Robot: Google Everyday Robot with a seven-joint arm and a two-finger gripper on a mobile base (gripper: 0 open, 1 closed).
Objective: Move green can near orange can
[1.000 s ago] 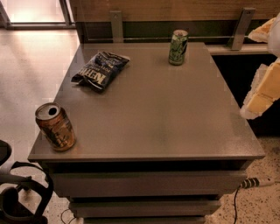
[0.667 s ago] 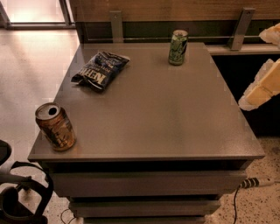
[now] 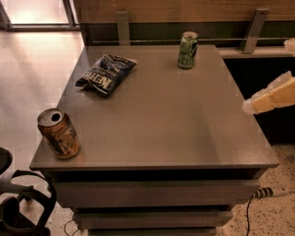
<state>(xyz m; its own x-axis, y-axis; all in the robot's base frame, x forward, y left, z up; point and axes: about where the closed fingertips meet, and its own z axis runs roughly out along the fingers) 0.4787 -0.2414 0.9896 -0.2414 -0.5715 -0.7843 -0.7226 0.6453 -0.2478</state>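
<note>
While the orange can (image 3: 58,133) stands upright at the near left corner of the table (image 3: 161,124), the gripper (image 3: 263,100) hangs just off the right edge, fully open; farther back lies a dark chip bag (image 3: 106,73), and the green can (image 3: 187,50) stands near the far edge.

1. A grey table (image 3: 161,138) fills the middle, its flat top over stacked drawer-like tiers.
2. A dark blue chip bag (image 3: 106,74) lies crumpled on the far left part of the tabletop.
3. Behind the table runs a wooden wall panel (image 3: 184,9), with a metal bracket (image 3: 122,27) at far left and another (image 3: 254,28) at far right.
4. Pale floor (image 3: 32,83) spreads to the left.
5. A black wheeled frame (image 3: 23,207) sits at near left.
6. A cable (image 3: 267,192) trails at near right.
7. The gripper (image 3: 272,97) reaches in from the right edge, beside the table.
</note>
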